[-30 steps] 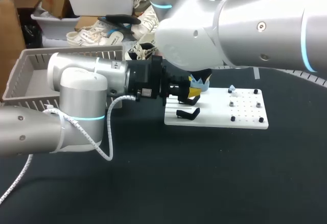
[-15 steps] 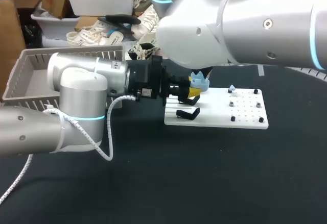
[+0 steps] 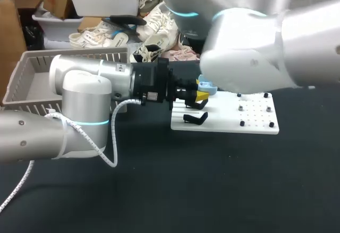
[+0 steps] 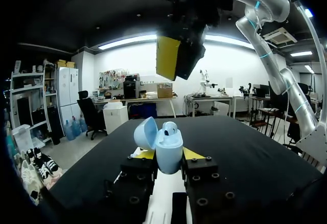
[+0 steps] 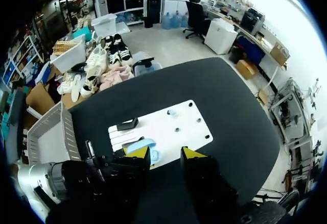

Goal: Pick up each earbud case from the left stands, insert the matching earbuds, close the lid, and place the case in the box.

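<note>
The left end effector (image 4: pixel 168 156) is clenched on the light-blue earbud case (image 4: pixel 167 147), with its 2 yellow tips pressing the case's body from either side. The case stands upright with its lid (image 4: pixel 145 132) swung open, and 1 pale earbud (image 4: pixel 170 128) sits inside.

In the head view the case is held over the far left part of the white board (image 3: pixel 228 119), just beyond a black stand (image 3: pixel 195 118). The right end effector (image 5: pixel 164 155) hangs above the case, released, its 2 fingers apart with nothing between them.

Small pegs (image 3: pixel 242 122) dot the right half of the board. The grey box (image 3: pixel 15 82) stands at the far left of the table (image 3: pixel 212 190), beside the left arm (image 3: pixel 79 95).
</note>
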Robot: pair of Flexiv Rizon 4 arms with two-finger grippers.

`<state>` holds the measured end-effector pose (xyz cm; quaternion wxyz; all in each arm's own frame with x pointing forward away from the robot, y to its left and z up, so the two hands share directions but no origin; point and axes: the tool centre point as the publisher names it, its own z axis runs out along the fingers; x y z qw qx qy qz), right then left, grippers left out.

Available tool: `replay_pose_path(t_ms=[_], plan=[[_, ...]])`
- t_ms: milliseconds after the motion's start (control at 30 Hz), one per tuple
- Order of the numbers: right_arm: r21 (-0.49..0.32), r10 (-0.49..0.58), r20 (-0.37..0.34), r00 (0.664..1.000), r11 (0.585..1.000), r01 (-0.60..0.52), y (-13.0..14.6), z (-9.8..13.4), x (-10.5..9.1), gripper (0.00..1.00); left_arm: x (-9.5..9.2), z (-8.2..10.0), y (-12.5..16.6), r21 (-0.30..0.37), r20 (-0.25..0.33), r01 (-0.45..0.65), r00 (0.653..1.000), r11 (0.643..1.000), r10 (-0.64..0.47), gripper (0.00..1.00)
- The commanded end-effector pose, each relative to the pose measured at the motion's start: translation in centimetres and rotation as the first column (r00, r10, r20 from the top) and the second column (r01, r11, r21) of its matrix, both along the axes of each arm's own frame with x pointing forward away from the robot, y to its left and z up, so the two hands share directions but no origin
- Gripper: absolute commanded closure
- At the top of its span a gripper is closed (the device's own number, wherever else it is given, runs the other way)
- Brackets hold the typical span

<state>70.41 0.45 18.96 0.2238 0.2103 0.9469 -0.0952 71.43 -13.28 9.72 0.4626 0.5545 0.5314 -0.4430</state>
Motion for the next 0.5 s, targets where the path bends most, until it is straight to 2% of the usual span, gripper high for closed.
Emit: replay_pose_path(t_ms=[33, 333, 433, 500], plan=[[0.194, 0.154, 0.113, 0.982, 0.965, -0.174, -2.7, -0.8, -1.0, 0.64, -0.1, 0.0, 0.0, -0.002, 0.002, -0.003, 1.0, 1.0, 0.003, 1.0], [0.27, 0.279, 0.07, 0.958, 0.919, -0.288, -5.7, -2.9, 0.5, 0.58, -0.1, 0.0, 0.0, -0.002, 0.002, -0.003, 1.0, 1.0, 0.003, 1.0], [0.272, 0.345, 0.075, 0.936, 0.896, -0.352, -6.6, -4.0, 1.5, 0.58, -0.1, 0.0, 0.0, -0.002, 0.002, -0.003, 1.0, 1.0, 0.003, 1.0], [0.248, 0.335, 0.064, 0.94, 0.907, -0.34, -7.0, -4.7, 2.1, 0.61, -0.1, 0.0, 0.0, -0.002, 0.002, -0.003, 1.0, 1.0, 0.003, 1.0]])
